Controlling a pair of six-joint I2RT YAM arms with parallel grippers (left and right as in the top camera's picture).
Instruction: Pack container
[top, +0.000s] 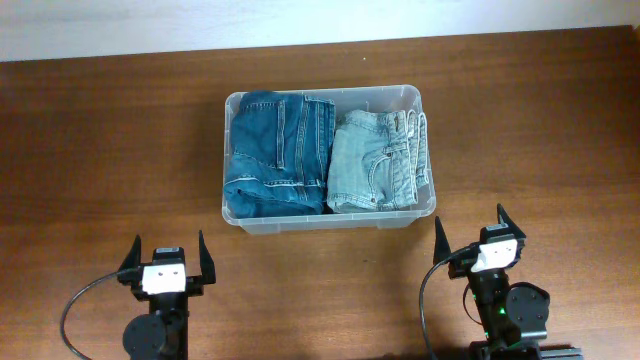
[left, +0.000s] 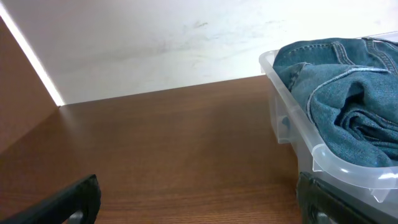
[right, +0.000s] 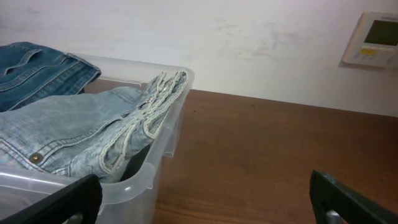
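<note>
We've got the container (top: 330, 224) on the tabletop (top: 120, 150), dark jeans (top: 275, 150) and pale jeans (top: 375, 160) folded inside; left claw (top: 168, 240) and right claw (top: 469, 217) both gape empty, short of it; plastic looks stiff, light, slick; we'd take the rolled rim.

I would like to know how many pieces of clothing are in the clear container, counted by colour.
dark blue jeans: 1
light blue jeans: 1
Total: 2, both folded and lying side by side inside the container.
</note>
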